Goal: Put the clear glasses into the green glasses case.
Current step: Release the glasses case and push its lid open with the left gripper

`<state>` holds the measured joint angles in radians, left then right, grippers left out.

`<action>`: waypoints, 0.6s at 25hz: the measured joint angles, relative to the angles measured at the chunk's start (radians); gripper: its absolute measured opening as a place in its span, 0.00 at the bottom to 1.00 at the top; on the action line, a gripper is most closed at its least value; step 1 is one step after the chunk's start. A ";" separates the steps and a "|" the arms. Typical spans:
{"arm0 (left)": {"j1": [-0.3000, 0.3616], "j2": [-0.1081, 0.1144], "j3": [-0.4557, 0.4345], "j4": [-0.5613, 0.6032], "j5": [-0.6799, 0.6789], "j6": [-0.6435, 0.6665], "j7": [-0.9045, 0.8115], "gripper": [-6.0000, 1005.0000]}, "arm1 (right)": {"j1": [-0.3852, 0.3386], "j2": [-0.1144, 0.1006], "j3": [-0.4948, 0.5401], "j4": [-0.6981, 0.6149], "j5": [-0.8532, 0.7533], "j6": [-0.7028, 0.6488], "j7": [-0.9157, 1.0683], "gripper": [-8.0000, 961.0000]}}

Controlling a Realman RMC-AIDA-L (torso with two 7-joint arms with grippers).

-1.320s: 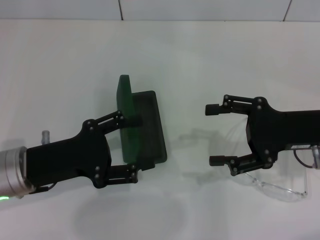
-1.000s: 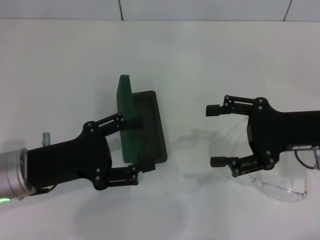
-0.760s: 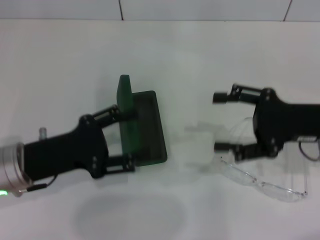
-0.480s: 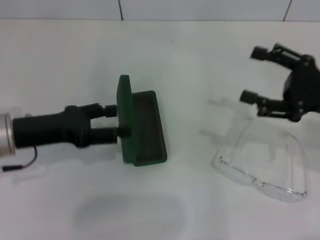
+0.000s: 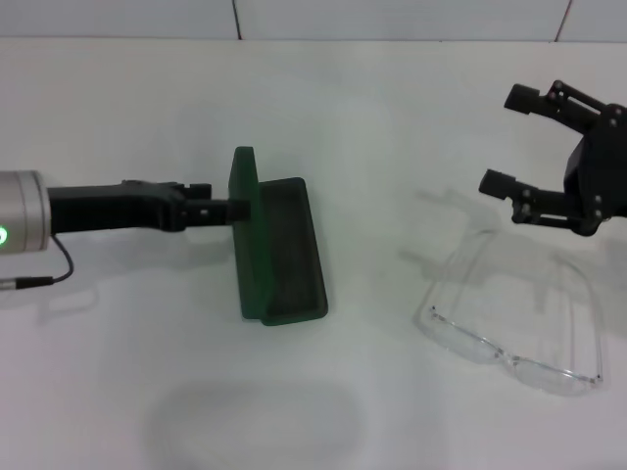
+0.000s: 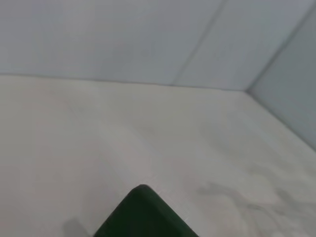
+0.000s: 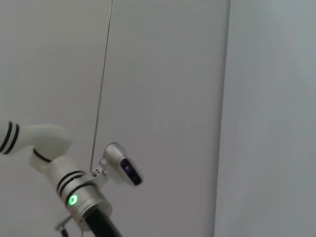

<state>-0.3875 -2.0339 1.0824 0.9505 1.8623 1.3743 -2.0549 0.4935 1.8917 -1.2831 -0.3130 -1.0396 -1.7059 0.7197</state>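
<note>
The green glasses case (image 5: 294,245) lies open on the white table left of centre, its lid (image 5: 245,230) standing upright on the left side and the dark lining showing. My left gripper (image 5: 233,209) is turned edge-on and meets the lid's outer face; the left wrist view shows only a corner of the lid (image 6: 143,212). The clear glasses (image 5: 509,358) lie on the table at the right with their arms unfolded and pointing away from me. My right gripper (image 5: 506,139) hangs open and empty beyond the glasses, apart from them.
The table's far edge meets a pale tiled wall (image 5: 392,20). In the right wrist view the left arm's wrist (image 7: 79,197), with a green light, shows against the wall. A thin cable (image 5: 44,279) hangs from the left arm.
My left gripper drew back to the left and rolled edge-on against the lid's outside. My right gripper rose and moved away to the far right, uncovering the glasses.
</note>
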 joint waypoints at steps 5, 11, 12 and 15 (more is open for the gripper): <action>-0.061 0.000 -0.001 0.002 0.056 -0.002 -0.116 0.86 | 0.005 -0.001 0.002 -0.001 -0.014 0.006 -0.002 0.92; -0.089 -0.024 -0.006 -0.003 0.125 -0.045 -0.162 0.86 | 0.009 0.001 0.000 -0.002 -0.016 0.007 -0.026 0.92; -0.092 -0.025 -0.006 -0.002 0.132 -0.051 -0.168 0.86 | 0.009 0.001 0.000 -0.002 -0.017 0.007 -0.029 0.92; -0.102 -0.026 -0.004 -0.001 0.154 -0.064 -0.201 0.86 | 0.010 0.002 -0.001 -0.007 -0.021 0.007 -0.029 0.92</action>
<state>-0.4896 -2.0601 1.0783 0.9493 2.0160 1.3099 -2.2561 0.5031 1.8934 -1.2836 -0.3198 -1.0604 -1.6992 0.6903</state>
